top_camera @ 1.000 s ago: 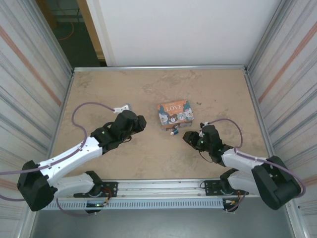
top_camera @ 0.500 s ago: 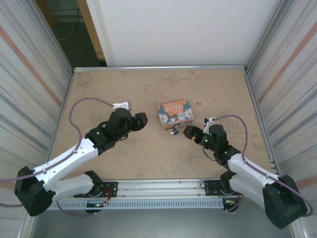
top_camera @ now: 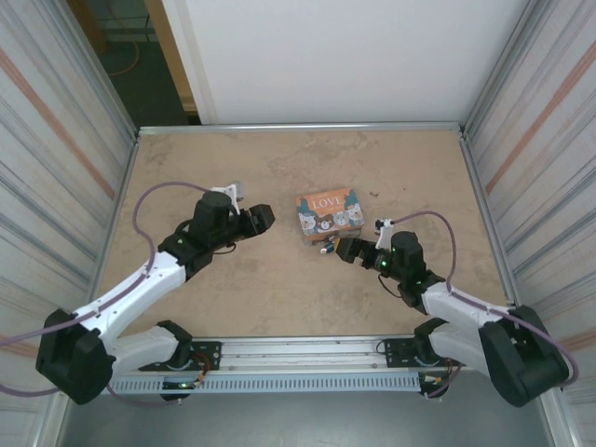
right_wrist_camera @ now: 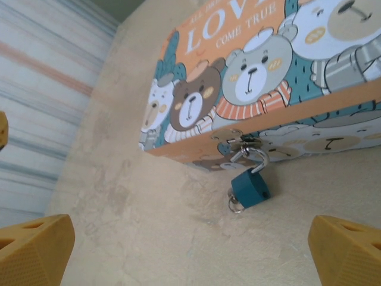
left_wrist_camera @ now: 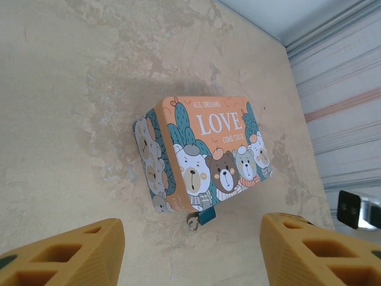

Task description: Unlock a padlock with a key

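The small blue padlock point(right_wrist_camera: 250, 187) hangs by its silvery shackle from the hasp of the colourful "LOVE" box point(right_wrist_camera: 238, 77). One end of the shackle looks free of the body. A silvery key ring point(right_wrist_camera: 236, 206) sticks out of its lower end; the key's blade is hidden. My right gripper point(right_wrist_camera: 190, 256) is open, low over the table, with the padlock ahead between its fingers and apart from them. My left gripper point(left_wrist_camera: 191, 250) is open too, above and left of the box point(left_wrist_camera: 208, 143), looking down on the padlock point(left_wrist_camera: 206, 215). From above, the padlock point(top_camera: 328, 247) lies just left of the right gripper point(top_camera: 343, 250).
The box point(top_camera: 329, 214) sits mid-table on the beige tabletop point(top_camera: 298, 168). My left gripper point(top_camera: 264, 219) hovers left of it. Metal walls close in the left and right sides, a white wall the back. The arms' cables arc over the table near each wrist.
Both grippers have opened wider. The right gripper has risen a little. The left gripper has shifted slightly toward the back.
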Robot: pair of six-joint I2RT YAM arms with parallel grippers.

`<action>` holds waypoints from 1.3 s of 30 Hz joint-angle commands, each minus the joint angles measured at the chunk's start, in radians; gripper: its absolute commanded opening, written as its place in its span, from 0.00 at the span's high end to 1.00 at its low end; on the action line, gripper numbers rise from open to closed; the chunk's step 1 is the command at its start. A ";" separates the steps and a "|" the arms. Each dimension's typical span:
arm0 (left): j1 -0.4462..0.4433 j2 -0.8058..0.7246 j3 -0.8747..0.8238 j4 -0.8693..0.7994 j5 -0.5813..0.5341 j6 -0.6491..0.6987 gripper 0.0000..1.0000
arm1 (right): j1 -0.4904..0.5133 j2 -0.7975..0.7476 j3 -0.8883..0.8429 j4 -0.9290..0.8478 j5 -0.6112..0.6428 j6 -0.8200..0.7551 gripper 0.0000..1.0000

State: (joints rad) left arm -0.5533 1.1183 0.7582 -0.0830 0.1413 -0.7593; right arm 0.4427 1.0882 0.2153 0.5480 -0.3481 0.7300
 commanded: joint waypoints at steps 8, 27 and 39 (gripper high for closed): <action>0.090 0.167 0.053 0.115 0.224 0.002 0.45 | -0.007 0.239 0.081 0.177 -0.042 -0.112 0.18; 0.116 0.490 0.184 0.211 0.381 0.014 0.48 | 0.014 0.500 0.162 0.302 -0.033 -0.170 0.30; 0.116 0.648 0.295 0.173 0.457 0.044 0.50 | 0.024 0.561 0.185 0.316 -0.052 -0.181 0.32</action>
State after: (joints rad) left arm -0.4400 1.7512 1.0180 0.1070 0.5598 -0.7460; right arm 0.4599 1.6321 0.3801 0.8402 -0.3893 0.5877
